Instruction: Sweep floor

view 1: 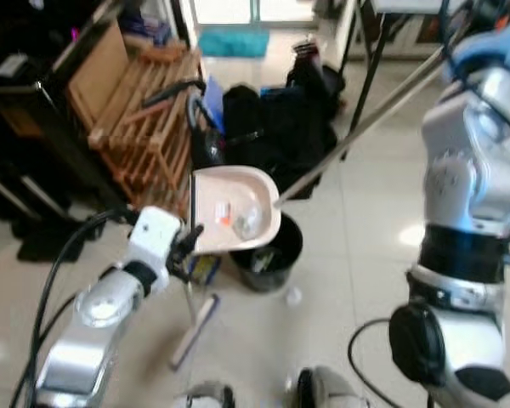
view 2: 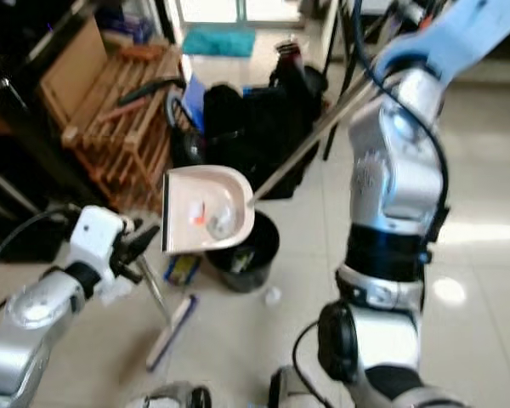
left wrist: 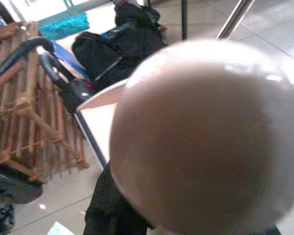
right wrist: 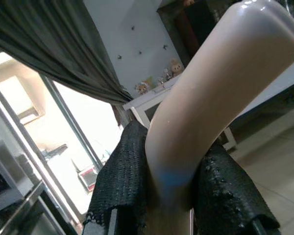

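The left jaws [view 1: 187, 246] pinch the broom's thin metal handle, the smooth pink dustpan [view 1: 235, 208] with scraps over a round black bin [view 1: 268, 253]; right jaws [right wrist: 161, 196] clamp the dustpan's glossy curved handle [right wrist: 210, 93].

Dustpan [view 1: 235, 211]: smooth pale plastic, slight gloss. Bin [view 1: 268, 255]: black plastic. Floor [view 1: 357, 221]: glossy tile. Rack [view 1: 144, 127]: bare wood slats. Broom pole [view 1: 365, 119]: shiny metal. Arm shells: silver, glossy.
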Tool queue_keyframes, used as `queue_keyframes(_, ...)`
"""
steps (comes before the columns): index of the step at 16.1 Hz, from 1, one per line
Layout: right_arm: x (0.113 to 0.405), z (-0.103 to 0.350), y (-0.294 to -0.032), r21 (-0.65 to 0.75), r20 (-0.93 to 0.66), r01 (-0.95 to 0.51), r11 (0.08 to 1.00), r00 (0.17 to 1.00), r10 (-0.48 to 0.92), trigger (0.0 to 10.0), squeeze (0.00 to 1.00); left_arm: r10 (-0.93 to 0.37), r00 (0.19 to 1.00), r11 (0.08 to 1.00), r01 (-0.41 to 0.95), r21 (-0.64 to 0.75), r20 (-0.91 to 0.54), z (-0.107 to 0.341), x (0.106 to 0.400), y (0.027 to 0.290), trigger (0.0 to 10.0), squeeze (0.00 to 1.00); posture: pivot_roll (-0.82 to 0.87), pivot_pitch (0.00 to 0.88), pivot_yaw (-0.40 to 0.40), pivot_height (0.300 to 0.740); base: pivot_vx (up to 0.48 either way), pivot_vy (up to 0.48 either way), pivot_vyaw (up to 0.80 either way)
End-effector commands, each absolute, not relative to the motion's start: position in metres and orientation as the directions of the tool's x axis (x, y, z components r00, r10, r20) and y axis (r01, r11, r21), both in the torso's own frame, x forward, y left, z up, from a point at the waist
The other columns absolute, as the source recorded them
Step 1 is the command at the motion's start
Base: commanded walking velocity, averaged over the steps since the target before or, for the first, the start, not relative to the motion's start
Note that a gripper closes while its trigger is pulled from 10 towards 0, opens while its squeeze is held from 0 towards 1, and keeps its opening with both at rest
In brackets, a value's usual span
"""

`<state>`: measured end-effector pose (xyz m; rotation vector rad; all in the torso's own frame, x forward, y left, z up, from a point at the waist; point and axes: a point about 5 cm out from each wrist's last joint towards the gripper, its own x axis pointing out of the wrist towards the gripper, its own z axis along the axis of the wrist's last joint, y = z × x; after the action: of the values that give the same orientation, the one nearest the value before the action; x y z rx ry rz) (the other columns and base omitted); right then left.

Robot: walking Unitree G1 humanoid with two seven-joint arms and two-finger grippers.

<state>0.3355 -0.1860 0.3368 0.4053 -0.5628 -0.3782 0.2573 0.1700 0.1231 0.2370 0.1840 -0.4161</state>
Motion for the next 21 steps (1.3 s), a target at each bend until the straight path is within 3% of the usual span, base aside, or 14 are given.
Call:
queue_keyframes(1,0.328,0.351,-0.187,0.479,0.486,0.213,0.852,0.744,-0.459,10.0,0.00,-0.378,0.898,0.886,0.422,0.194,-0.226,0.125,0.255,0.172,10.0,0.00,0.00,0.171,0.042,0.740,0.000,0.000,0.00)
queue_keyframes(10,0.325,0.359,-0.200,0.489,0.521,0.266,0.831,0.674,-0.523,10.0,0.00,-0.386,0.891,0.884,0.431,0.180,-0.239,0.122,0.252,0.170,10.0,0.00,0.00,0.172,0.036,0.740,0.000,0.000,0.00)
queue_keyframes(21,0.324,0.361,-0.195,0.476,0.532,0.257,0.841,0.676,-0.509,10.0,0.00,-0.381,0.893,0.891,0.424,0.163,-0.239,0.120,0.248,0.169,10.0,0.00,-0.01,0.162,0.015,0.740,0.000,0.000,0.00)
